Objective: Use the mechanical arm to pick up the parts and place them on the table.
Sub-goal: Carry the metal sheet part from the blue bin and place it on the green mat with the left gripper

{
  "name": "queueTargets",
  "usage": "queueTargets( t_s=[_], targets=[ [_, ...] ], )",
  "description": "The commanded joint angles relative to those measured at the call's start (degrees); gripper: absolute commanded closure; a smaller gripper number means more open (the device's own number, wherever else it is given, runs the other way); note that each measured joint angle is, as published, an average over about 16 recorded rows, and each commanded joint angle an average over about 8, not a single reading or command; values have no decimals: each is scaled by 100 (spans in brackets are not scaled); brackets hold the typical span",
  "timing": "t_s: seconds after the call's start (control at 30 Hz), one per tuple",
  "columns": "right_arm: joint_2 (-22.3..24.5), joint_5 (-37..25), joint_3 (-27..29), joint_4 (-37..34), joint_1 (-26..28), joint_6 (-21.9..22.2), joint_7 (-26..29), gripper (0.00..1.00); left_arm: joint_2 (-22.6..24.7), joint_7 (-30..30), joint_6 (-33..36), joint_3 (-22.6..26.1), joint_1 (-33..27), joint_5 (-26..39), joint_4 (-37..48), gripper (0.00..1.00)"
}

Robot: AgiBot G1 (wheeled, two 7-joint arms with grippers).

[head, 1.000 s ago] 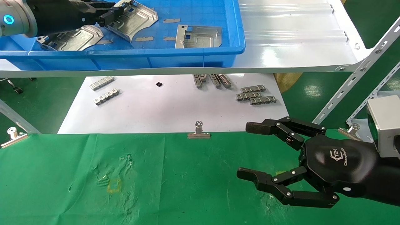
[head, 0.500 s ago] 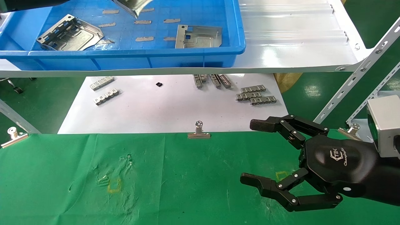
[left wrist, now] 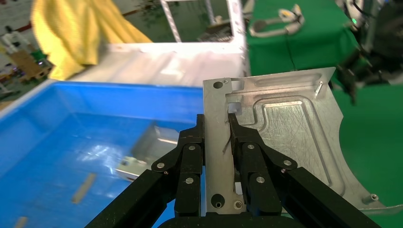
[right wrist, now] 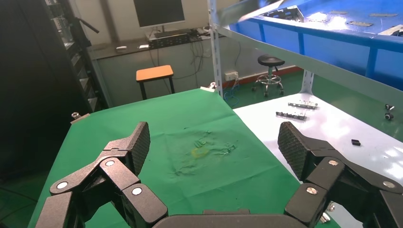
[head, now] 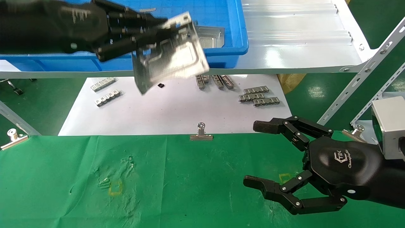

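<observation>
Left gripper (head: pixel 158 30), upper left of frame, clamps a stamped metal plate (head: pixel 171 61) over the blue bin's (head: pixel 234 34) front edge; right gripper (head: pixel 258 155) hovers spread apart above the green bench (head: pixel 190 190), lower right

The left claw (left wrist: pixel 216 142) pinches one silvery part (left wrist: pixel 285 137) by its slotted edge, a black finger (left wrist: pixel 190 161) pressed on each face. The plate stands past the fingertips, curved corner outward. Beneath the claw lies a blue bin (left wrist: pixel 71 142) with another plate (left wrist: pixel 145 152) inside.

Left gripper (head: pixel 158 30) raised, jaws clamped; right gripper (head: pixel 253 155) low, jaws spread.
</observation>
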Motion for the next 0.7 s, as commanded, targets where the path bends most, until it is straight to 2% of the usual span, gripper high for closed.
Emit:
queueTargets(
  t_s=[0.03,0.2,0.3,0.5,0.7],
  targets=[
    [0,0,0,0,0,0,0,0,-116,-7,31,86,210,-170,-428,100],
    [0,0,0,0,0,0,0,0,-766,-147,-22,580,892,-818,-1583,100],
    [0,0,0,0,0,0,0,0,-1064,88,-73,896,1155,-838,-1862,100],
    [0,0,0,0,0,0,0,0,-1308,1342,-149,1439,1410,-275,-1776,100],
    [0,0,0,0,0,0,0,0,-1163,2441,-122,1946,1457,277,-1305,100]
  ],
)
